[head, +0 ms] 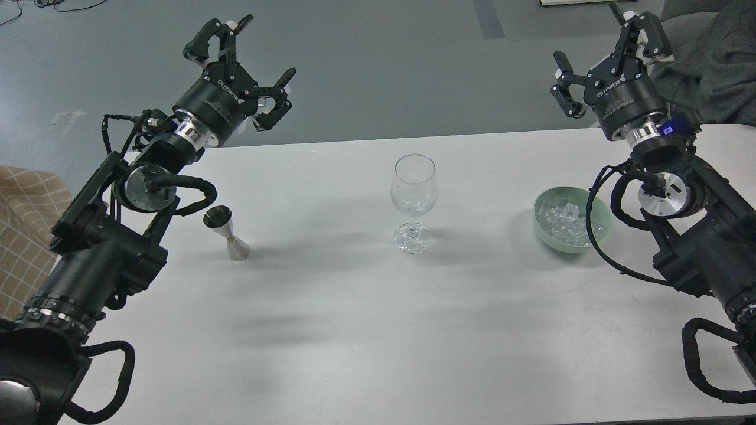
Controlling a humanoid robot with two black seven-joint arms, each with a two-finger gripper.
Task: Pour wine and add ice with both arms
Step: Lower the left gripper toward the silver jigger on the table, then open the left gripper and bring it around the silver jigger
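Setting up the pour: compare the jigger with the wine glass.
The jigger is opaque metal; the wine glass is clear. The jigger is shorter and hourglass-shaped; the glass is taller, a bowl on a stem. The jigger stands near the left arm, the glass mid-table. Both stand upright, and neither is held.

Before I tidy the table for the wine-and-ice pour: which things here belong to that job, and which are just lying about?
Belongs to the job:
wine glass
jigger
green bowl holding the ice
left gripper and right gripper, both open

Just lying about:
checked cloth, off the table's left edge
grey fabric, far right
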